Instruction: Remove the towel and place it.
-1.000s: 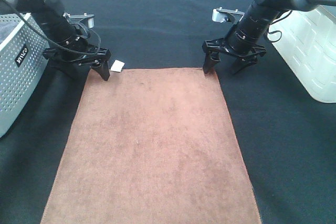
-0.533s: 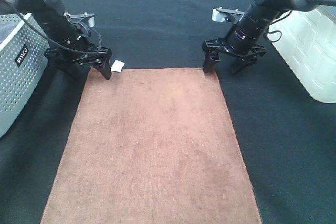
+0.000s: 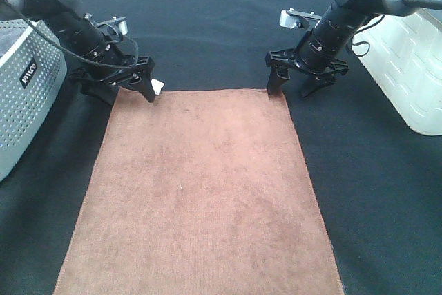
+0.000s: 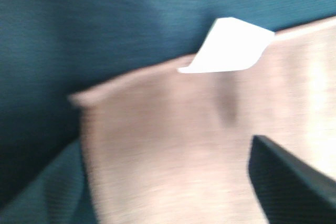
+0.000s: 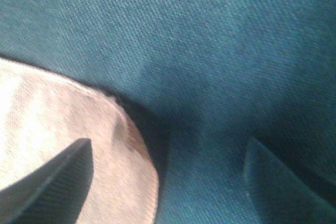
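Subject item: a large rectangular rust-brown plush towel (image 3: 200, 191) with a stitched border, lying flat and smooth on the black table cloth (image 3: 207, 25); it fills the middle of the exterior high view and runs off the near edge, with its far edge straight between the two arms.

Left side: a grey perforated metal basket (image 3: 27, 94) stands at the table's edge, apart from the towel; the left gripper (image 3: 126, 92) is down at the towel's far left corner, jaws spread wide and gripping nothing, one finger over the towel's edge and the other on the bare cloth; a small white fabric tag (image 3: 159, 86) shows just beside the inner finger.

The left wrist view, blurred, adds that the tag (image 4: 228, 45) juts from the hem onto the cloth; the towel's corner (image 4: 168, 156) looks slightly lifted; both fingers show there.

Right side: the right gripper (image 3: 290, 88) stands at the far right corner, jaws wide and empty; a white moulded plastic container (image 3: 407, 67) sits beyond it.

The right wrist view shows both fingers (image 5: 52, 182), one over the rounded towel corner (image 5: 63, 124), the other over bare cloth; whether either touches, I cannot tell.
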`<act>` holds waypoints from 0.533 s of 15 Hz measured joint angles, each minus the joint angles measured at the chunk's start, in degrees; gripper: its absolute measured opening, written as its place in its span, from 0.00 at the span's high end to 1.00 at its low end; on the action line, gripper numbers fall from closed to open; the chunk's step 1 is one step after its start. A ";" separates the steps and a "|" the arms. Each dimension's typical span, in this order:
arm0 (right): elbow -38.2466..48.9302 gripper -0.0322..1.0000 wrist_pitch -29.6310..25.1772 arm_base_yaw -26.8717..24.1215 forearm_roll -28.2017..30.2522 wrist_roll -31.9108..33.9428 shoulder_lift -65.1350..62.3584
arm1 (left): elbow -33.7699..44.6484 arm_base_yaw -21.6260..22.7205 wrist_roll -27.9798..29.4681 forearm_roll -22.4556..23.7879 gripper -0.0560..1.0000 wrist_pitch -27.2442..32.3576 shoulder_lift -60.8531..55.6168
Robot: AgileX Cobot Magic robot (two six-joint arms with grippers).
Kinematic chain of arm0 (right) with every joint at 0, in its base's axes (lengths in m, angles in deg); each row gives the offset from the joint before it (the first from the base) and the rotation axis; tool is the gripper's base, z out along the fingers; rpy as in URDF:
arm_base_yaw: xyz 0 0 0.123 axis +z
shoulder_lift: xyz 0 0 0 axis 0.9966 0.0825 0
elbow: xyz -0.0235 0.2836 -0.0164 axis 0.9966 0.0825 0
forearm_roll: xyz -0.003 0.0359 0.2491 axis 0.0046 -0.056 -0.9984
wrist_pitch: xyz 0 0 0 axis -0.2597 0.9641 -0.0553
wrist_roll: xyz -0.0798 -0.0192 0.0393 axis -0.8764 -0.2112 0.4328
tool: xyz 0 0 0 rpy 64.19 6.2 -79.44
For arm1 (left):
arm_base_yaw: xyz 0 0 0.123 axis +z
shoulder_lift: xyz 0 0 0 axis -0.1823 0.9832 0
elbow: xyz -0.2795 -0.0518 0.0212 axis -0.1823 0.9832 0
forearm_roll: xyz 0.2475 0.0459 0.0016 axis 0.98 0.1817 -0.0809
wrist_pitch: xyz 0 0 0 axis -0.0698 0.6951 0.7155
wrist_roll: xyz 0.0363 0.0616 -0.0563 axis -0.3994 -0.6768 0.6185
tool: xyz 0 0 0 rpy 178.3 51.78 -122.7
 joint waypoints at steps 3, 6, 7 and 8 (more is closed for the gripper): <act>0.00 0.25 1.32 2.46 0.40 0.00 0.11 | 0.00 -2.06 -0.11 -0.06 0.27 -0.74 0.23; 0.00 0.34 2.06 3.78 1.03 0.06 0.23 | 0.00 -2.86 -0.06 0.69 0.36 -1.55 0.34; 0.00 0.40 2.23 3.78 2.06 0.06 0.23 | 0.00 -2.86 -0.06 0.97 0.39 -1.55 0.40; 0.00 0.46 2.41 3.78 2.98 0.06 0.29 | 0.00 -2.86 -0.06 1.26 0.42 -1.66 0.40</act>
